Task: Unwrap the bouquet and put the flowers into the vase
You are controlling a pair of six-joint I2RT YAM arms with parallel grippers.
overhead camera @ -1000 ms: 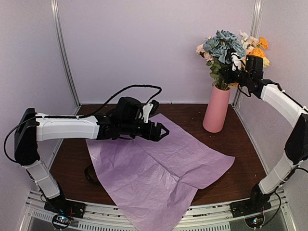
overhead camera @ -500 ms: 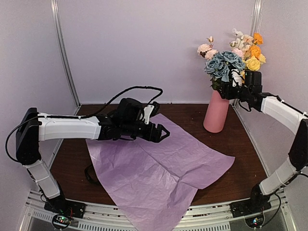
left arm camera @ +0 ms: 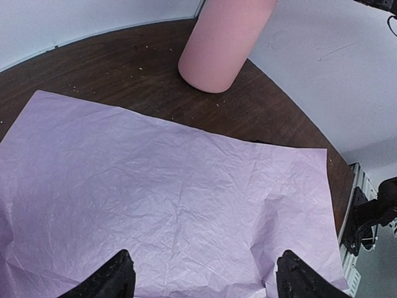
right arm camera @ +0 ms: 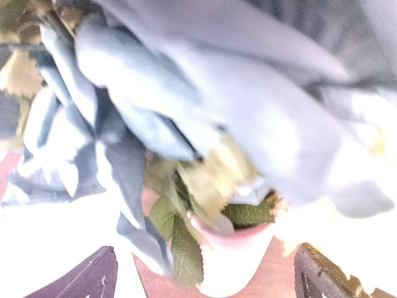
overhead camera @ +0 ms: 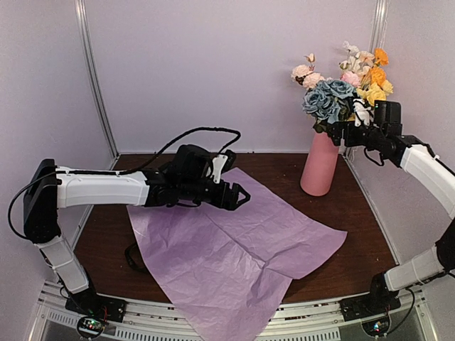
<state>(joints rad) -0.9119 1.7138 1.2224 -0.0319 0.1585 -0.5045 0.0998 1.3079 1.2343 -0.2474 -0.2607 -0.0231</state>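
Observation:
The flowers (overhead camera: 341, 82) stand in the tall pink vase (overhead camera: 319, 165) at the back right, blooms spread above its rim. My right gripper (overhead camera: 340, 130) hangs open just right of the stems at the vase mouth, holding nothing. In the right wrist view the blurred blue blooms (right arm camera: 124, 105) and green leaves fill the frame above the vase rim (right arm camera: 239, 245), between the wide-apart fingertips (right arm camera: 102, 273). The bouquet's lilac paper (overhead camera: 234, 245) lies unfolded and flat on the table. My left gripper (overhead camera: 240, 195) hovers open over the paper (left arm camera: 167, 180), empty; the vase (left arm camera: 224, 43) shows beyond it.
A black ribbon (overhead camera: 132, 254) lies by the paper's left edge. The dark wood table (overhead camera: 355, 213) is closed in by pale walls at the back and sides. The paper's front corner overhangs the near edge by the arm bases.
My right gripper has opened and let go of the flowers, which now stand in the vase, and it has drawn back slightly to the right. The left arm has not moved.

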